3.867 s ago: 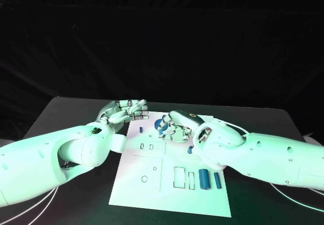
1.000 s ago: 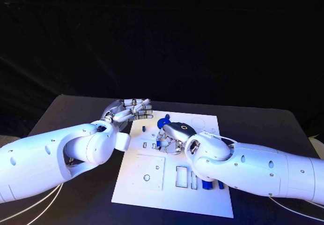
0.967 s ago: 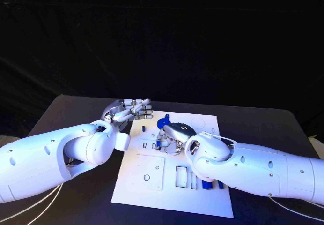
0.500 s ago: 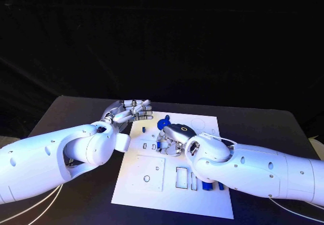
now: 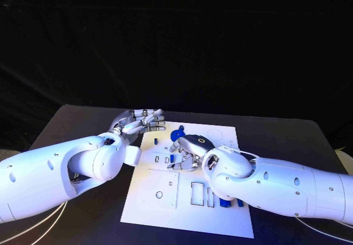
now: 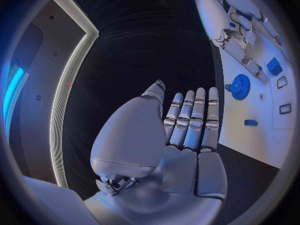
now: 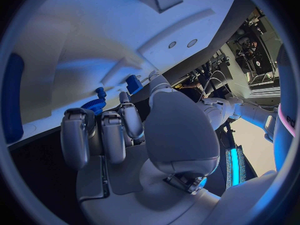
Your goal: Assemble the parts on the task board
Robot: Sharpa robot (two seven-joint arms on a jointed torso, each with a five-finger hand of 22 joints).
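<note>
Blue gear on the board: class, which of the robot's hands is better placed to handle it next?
Probably the right hand: it sits over the board beside the blue gear. The left hand hovers off the board's edge.

right robot hand [image 5: 187, 148]: its fingertips are tucked under the palm over the task board [image 5: 166, 204], so whether they pinch a part cannot be told.
blue gear [image 5: 179, 132]: partly covered by that hand in the head view.
blue bars [image 5: 223, 201]: near the board's close edge, mostly hidden behind the right forearm.
small recesses on the board: too small to tell what sits in them.
left robot hand [image 5: 138, 121]: its palm faces away in the head view.
</note>
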